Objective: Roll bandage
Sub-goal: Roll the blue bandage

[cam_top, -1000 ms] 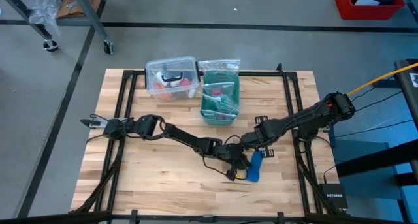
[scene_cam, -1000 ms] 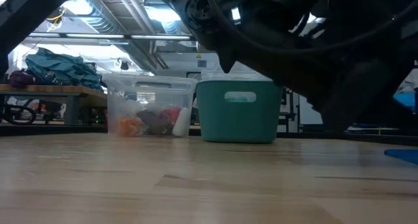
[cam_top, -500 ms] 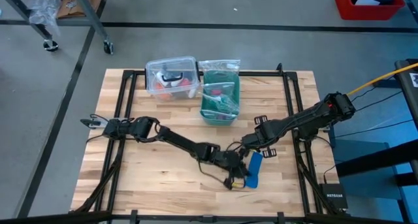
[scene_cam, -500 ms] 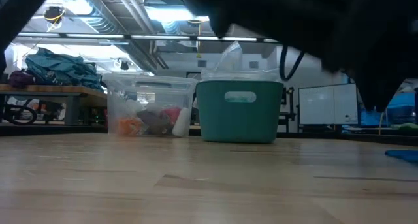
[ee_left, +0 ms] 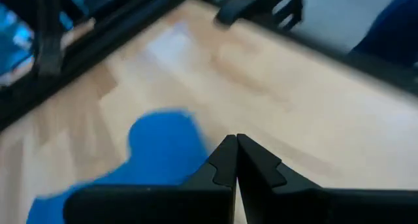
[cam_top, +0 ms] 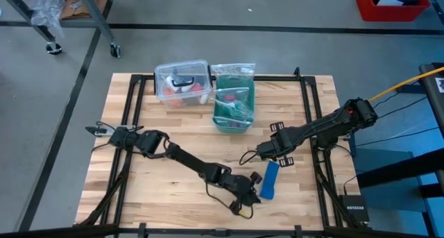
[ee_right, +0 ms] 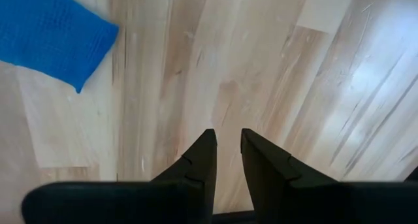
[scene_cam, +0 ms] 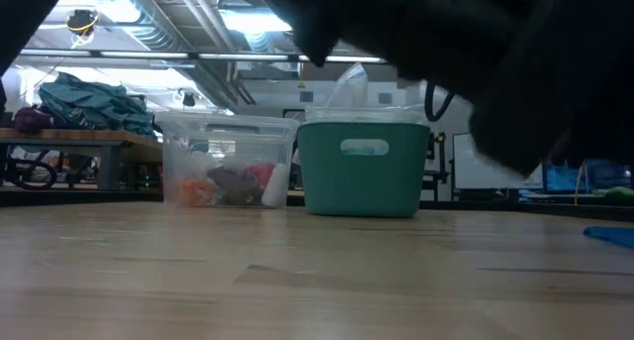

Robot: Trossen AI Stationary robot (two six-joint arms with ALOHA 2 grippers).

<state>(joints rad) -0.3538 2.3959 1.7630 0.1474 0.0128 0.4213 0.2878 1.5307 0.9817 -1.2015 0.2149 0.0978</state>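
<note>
Two empty grippers (cam_top: 255, 191) (cam_top: 258, 155) flank one bandage (cam_top: 270, 180).

Dark arm bulk (scene_cam: 475, 62) looms overhead; at the wooden bench's (scene_cam: 248, 281) far edge a clear plastic box (scene_cam: 226, 162) stands beside a teal-green plastic basket (scene_cam: 363, 168).

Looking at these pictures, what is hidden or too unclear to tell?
- Low view: dark arms fill the top; only a corner of the bright blue fabric bandage shows at the edge.
- Left wrist view: blurred; the left hand covers part of the bandage.
- High view: items inside the clear plastic box and teal-green basket are too small.
</note>
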